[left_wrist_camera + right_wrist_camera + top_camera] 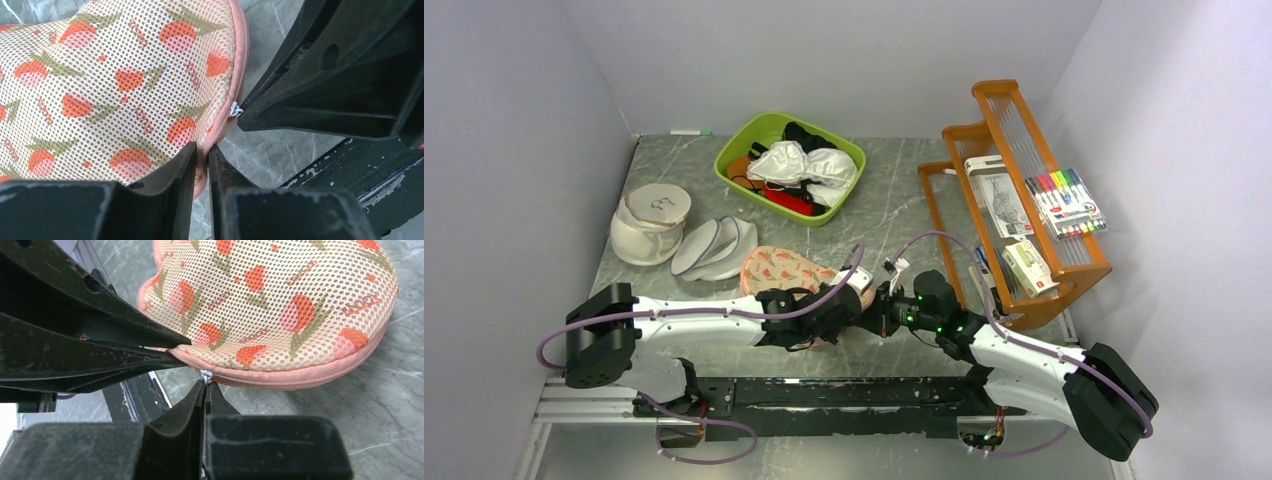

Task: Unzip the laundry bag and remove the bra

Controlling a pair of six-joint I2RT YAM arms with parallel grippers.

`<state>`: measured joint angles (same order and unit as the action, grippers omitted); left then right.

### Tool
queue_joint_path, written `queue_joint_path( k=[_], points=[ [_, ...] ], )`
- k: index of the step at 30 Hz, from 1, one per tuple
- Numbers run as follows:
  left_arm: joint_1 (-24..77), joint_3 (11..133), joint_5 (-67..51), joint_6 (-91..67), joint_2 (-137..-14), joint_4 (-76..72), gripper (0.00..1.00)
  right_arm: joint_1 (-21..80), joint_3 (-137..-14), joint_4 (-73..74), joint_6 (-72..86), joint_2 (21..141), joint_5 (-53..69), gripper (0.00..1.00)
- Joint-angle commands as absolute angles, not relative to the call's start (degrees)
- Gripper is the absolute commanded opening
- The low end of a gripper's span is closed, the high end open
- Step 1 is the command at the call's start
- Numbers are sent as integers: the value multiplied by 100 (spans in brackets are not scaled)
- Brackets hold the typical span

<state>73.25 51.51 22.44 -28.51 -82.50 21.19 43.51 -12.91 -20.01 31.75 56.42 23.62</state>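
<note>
The laundry bag [786, 268], a pale pink mesh pouch with orange-red flowers, is held up at its right end over the grey marble table just ahead of both arms. My left gripper [202, 147] is shut on the bag's pink zip edge [240, 65] at its near corner. My right gripper [205, 385] is shut on the small white zip pull [205, 375], right next to the left fingers [100, 335]. In the top view the left gripper [856, 300] and right gripper [879, 305] meet tip to tip at the bag's right end. The zip [300, 377] looks closed. The bra is hidden.
A green bin [742, 140] at the back holds white bras and dark garments. Two round white mesh bags [649, 220] [714, 248] sit left of the pouch. An orange wooden rack [1014, 110] with markers and books stands at the right. Walls close in on both sides.
</note>
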Motion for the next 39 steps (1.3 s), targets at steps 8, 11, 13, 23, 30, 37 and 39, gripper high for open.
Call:
queue_joint_path(
  k=[8, 11, 13, 23, 30, 37, 39],
  points=[
    [7348, 4927, 2022, -2963, -8073, 1901, 7, 4375, -1387, -1639, 2999, 5616, 1944, 0],
    [7348, 4832, 2074, -2960, -7842, 2059, 7, 4348, -1507, -1206, 3026, 5545, 1171, 0],
    [7348, 4759, 2155, -2945, -7628, 2147, 7, 4261, -1532, -1032, 3040, 5556, 748, 0],
    [7348, 4369, 2183, -3224, -6649, 2155, 7, 3604, -1699, -1259, 3042, 6352, 584, 0],
    [7348, 4197, 1920, -3068, -6215, 1906, 7, 3536, -1932, -1610, 2987, 7007, 454, 0],
    [7348, 4051, 1954, -3377, -6426, 2130, 19, 3530, -1549, -1837, 2962, 6169, 834, 0],
    [7353, 4245, 1838, -3203, -6560, 2231, 42, 3533, -1531, -1825, 2872, 5926, 1149, 0]
  ],
)
